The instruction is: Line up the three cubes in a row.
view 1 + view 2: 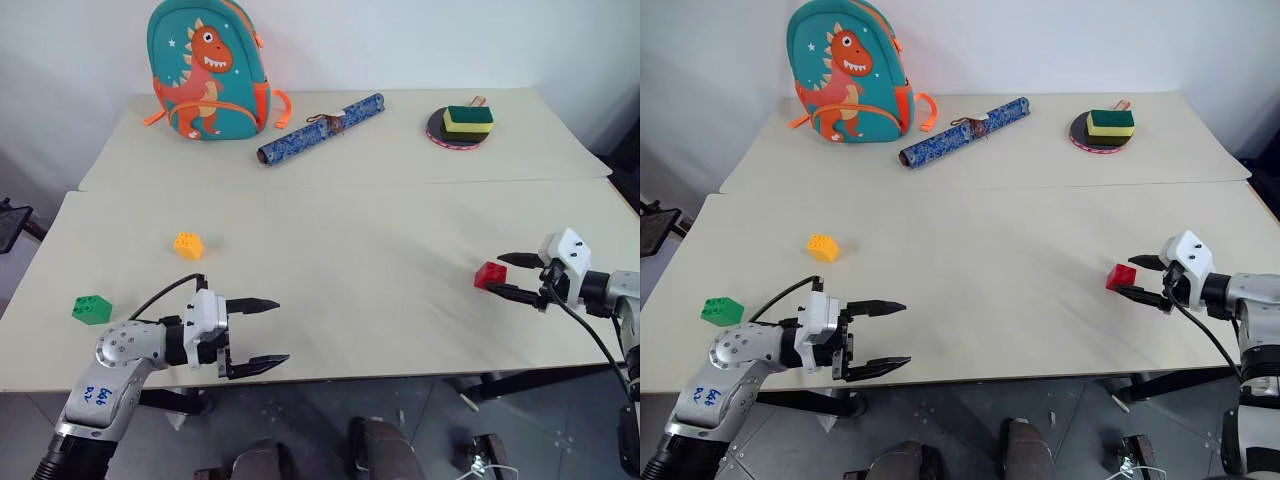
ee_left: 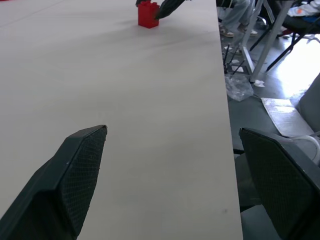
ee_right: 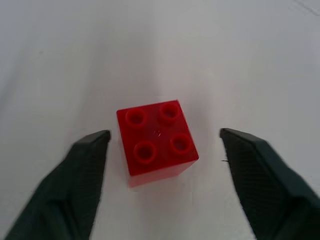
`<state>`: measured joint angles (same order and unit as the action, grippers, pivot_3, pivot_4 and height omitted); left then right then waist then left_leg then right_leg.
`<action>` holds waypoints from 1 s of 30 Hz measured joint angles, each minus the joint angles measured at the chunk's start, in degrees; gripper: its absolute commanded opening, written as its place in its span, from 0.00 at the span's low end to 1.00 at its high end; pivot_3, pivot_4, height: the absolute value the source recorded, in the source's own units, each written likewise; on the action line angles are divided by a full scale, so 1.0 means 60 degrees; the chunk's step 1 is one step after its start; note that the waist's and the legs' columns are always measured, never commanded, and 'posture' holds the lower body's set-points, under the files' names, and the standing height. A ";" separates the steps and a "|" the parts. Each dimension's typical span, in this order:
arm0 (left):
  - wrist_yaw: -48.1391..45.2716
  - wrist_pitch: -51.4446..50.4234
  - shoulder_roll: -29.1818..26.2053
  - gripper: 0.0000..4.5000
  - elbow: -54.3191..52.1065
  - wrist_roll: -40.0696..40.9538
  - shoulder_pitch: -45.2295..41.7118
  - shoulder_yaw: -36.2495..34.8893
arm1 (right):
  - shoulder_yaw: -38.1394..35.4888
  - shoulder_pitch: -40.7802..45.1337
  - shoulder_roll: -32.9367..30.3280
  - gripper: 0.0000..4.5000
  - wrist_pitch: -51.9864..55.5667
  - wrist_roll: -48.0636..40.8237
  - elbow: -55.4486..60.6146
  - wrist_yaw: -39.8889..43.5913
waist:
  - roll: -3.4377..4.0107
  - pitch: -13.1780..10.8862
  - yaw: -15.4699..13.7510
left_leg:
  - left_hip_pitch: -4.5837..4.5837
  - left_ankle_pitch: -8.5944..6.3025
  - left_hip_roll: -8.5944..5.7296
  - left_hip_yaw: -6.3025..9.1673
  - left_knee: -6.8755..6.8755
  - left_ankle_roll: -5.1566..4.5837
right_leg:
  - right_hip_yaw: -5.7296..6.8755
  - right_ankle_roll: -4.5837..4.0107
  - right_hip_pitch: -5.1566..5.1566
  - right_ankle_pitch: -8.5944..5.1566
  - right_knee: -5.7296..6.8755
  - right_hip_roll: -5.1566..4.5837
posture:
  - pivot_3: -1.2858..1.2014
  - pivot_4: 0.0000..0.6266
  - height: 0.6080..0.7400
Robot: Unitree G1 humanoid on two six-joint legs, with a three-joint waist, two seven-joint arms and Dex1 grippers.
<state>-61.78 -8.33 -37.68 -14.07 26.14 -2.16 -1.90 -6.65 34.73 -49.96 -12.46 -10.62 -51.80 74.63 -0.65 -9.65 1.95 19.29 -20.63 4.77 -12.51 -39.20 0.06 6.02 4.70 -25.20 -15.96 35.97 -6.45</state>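
Note:
The red cube (image 1: 490, 274) stands studs-up on the right side of the near table. My right gripper (image 1: 498, 273) is open around it, one finger on each side, and the right wrist view shows a gap between each finger and the red cube (image 3: 156, 140). The yellow-orange cube (image 1: 188, 244) sits at the left middle of the table. Further left, the green cube (image 1: 91, 309) lies near the table's edge. My left gripper (image 1: 270, 332) hangs open and empty over the front edge, to the right of the green cube.
On the far table stand a teal dinosaur backpack (image 1: 205, 70), a blue rolled tube (image 1: 320, 128) and a yellow-and-green sponge (image 1: 468, 120) on a dark round plate (image 1: 440, 136). A seam separates the two tables. Beyond the front edge (image 1: 400, 378) is open floor.

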 measured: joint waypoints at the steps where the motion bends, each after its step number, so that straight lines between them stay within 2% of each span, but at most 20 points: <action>1: 0.0013 -0.0001 0.0000 1.00 -0.0033 0.0000 0.0013 0.0000 | 0.0023 0.0053 0.0037 0.50 -0.0107 0.0029 -0.0106 0.0076 | 0.0001 0.0000 0.0000 | 0.0000 0.0000 0.0001 0.0000 0.0000 0.0000 | 0.0001 0.0000 0.0000 0.0000 0.0002 0.0000 | 0.52 0.24 1.00; 3: 0.0039 -0.0001 -0.0001 1.00 -0.0106 -0.0003 0.0022 -0.0005 | 0.0057 0.0156 0.0102 0.35 -0.0324 0.0059 -0.0265 0.0290 | 0.0003 -0.0002 -0.0002 | 0.0000 0.0000 0.0000 -0.0001 0.0000 0.0001 | 0.0000 0.0000 -0.0001 0.0000 0.0001 0.0000 | 0.52 0.24 1.00; 4: 0.0054 0.0000 -0.0002 1.00 -0.0127 -0.0004 0.0021 -0.0011 | 0.0111 0.0279 0.0126 0.33 -0.0253 0.0066 -0.0278 0.0400 | 0.0003 -0.0002 0.0003 | 0.0000 0.0000 0.0000 -0.0002 0.0000 0.0000 | -0.0001 0.0000 -0.0001 0.0000 0.0001 -0.0001 | 0.52 0.24 1.00; 9: 0.0117 0.0008 -0.0091 1.00 -0.0142 -0.0018 0.0074 -0.0104 | 0.0503 0.0901 0.0771 0.33 0.1065 -0.0135 0.0749 0.1261 | 0.0012 -0.0007 0.0158 | 0.0000 0.0002 0.0011 -0.0004 0.0000 0.0011 | -0.0006 -0.0001 -0.0019 -0.0001 0.0022 0.0002 | 0.52 0.24 1.00; 14: 0.0219 0.0049 -0.0153 1.00 -0.0170 -0.0038 0.0384 -0.0327 | 0.2217 0.2071 0.2576 0.33 0.1964 0.0015 0.2707 0.1970 | 0.0038 -0.0023 0.0291 | 0.0003 -0.0002 0.0023 -0.0012 0.0000 0.0035 | -0.0001 -0.0012 -0.0063 -0.0007 0.0092 0.0003 | 0.52 0.24 1.00; 17: 0.0326 0.0049 -0.0153 1.00 -0.0187 -0.0057 0.0540 -0.0346 | 0.3005 0.2485 0.3166 0.33 0.1906 0.0495 0.2747 0.1943 | 0.0041 -0.0025 0.0145 | 0.0028 -0.0002 0.0008 0.0006 -0.0001 0.0031 | 0.0020 -0.0013 -0.0066 -0.0008 0.0082 -0.0009 | 0.52 0.24 1.00; 22: 0.0603 0.0047 -0.0153 1.00 -0.0463 -0.0059 0.0959 -0.0544 | 0.3510 0.2663 0.3637 0.33 0.1656 0.0985 0.2373 0.1772 | 0.0041 -0.0025 0.0041 | 0.0064 -0.0011 0.0000 -0.0001 -0.0007 0.0006 | 0.0024 -0.0009 -0.0069 -0.0005 0.0076 -0.0014 | 0.52 0.24 1.00; 27: 0.0877 0.0047 -0.0180 1.00 -0.0757 -0.0058 0.1457 -0.0991 | 0.3587 0.2405 0.3776 0.33 0.1695 0.1002 0.2776 0.1734 | 0.0041 -0.0026 0.0068 | 0.0060 -0.0014 0.0015 0.0003 -0.0006 0.0017 | 0.0039 -0.0008 -0.0073 -0.0005 0.0079 -0.0003 | 0.52 0.24 1.00; 28: 0.0972 0.0041 -0.0177 1.00 -0.0869 -0.0058 0.1611 -0.1032 | 0.3594 0.2352 0.3776 0.50 0.1724 0.1024 0.2860 0.1675 | 0.0041 -0.0026 0.0079 | 0.0060 -0.0014 0.0014 0.0003 -0.0006 0.0017 | 0.0038 -0.0009 -0.0073 -0.0005 0.0075 -0.0004 | 0.52 0.24 1.00; 30: 0.1088 0.0034 -0.0139 1.00 -0.1047 -0.0057 0.1795 -0.1039 | 0.3683 0.2211 0.3807 0.62 0.1731 0.1173 0.2885 0.1539 | 0.0041 -0.0026 0.0082 | 0.0060 -0.0015 0.0014 0.0003 -0.0006 0.0018 | 0.0038 -0.0009 -0.0073 -0.0005 0.0067 -0.0005 | 0.52 0.24 1.00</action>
<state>-55.25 -8.12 -38.51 -20.35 25.80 8.61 -8.14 15.45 48.00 -27.12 -2.08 -3.58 -34.49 83.86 -0.40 -9.80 2.44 19.65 -20.72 4.85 -12.50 -39.24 0.17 6.25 4.65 -25.63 -15.99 36.37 -6.48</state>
